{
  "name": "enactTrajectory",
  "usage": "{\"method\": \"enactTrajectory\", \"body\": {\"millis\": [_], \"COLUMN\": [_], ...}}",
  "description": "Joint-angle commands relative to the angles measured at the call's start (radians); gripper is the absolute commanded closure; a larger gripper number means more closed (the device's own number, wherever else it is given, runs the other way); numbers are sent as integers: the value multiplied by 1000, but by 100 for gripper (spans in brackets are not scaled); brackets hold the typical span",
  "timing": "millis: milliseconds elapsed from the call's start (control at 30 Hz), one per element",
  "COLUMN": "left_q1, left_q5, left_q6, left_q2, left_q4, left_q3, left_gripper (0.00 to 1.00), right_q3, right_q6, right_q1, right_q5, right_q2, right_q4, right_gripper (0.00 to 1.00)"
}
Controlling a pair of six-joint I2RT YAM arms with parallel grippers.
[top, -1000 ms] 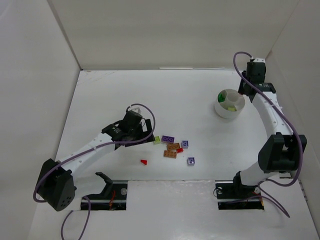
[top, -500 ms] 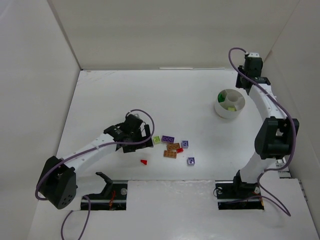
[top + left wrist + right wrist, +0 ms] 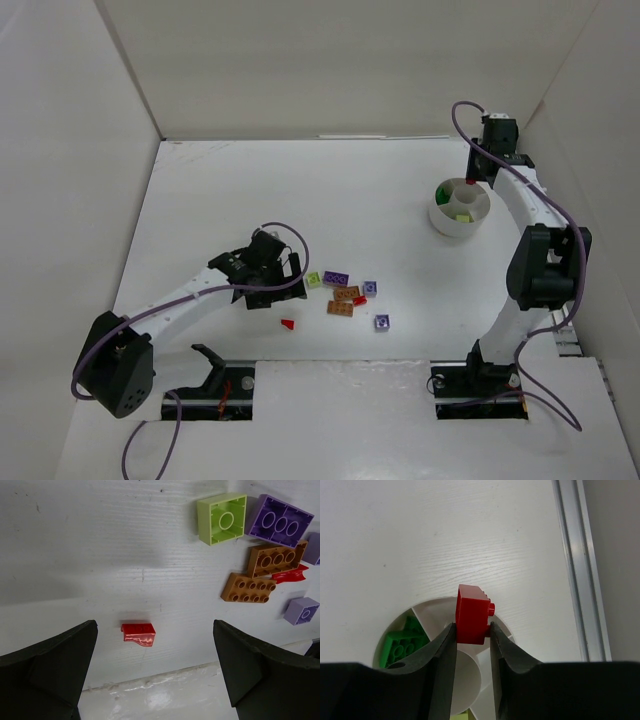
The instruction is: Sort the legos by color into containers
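The right claw (image 3: 471, 634), clenched on a red lego (image 3: 470, 611), has moved over the dish (image 3: 427, 605), ready to drop it.

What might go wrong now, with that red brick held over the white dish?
1. The right claw pinches only one end of the red brick, right over the rim of the dish. Released here, it might bounce outside or land with the green bricks.
2. The left claw stands open above the table near a small red piece lying flat. Closing now would shut on air instead of gripping it.
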Motion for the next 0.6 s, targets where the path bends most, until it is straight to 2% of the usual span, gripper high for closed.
{"method": "enactTrajectory", "body": {"millis": [0, 67, 100, 200, 233, 333, 400, 433, 500, 567], "left_q1": [-2, -11, -11, -23, -32, -43, -43, -43, -43, -43], "left_q5": [12, 12, 12, 12, 12, 3, 12, 12, 12, 12], "left_q6": [-9, -9, -9, -9, -9, -18, -30, -31, -31, -31], "left_q2": [1, 1, 1, 1, 1, 1, -8, -20, -20, -32], "left_q4": [-16, -16, -16, -25, -25, -25, -25, -25, -25, -25], "left_q3": [-5, -5, -5, -5, -5, -14, -24, -24, -24, -34], "left_gripper": [0, 0, 0, 0, 0, 4, 4, 4, 5, 6], "right_q3": [33, 46, 59, 68, 68, 68, 68, 77, 77, 77], "right_q6": [7, 20, 29, 29, 29, 38, 38, 38, 38, 1], "right_q1": [-5, -14, -14, -14, -14, -14, -14, -14, -14, -14], "right_q5": [15, 15, 15, 25, 25, 25, 16, 7, -8, -22], "right_q2": [0, 10, 20, 20, 20, 20, 20, 11, 10, 0], "right_q4": [-37, -67, -68, -89, -89, -89, -89, -89, -98, -98], "right_gripper": [94, 84, 84, 76, 68, 65, 69, 76, 85, 90]}}
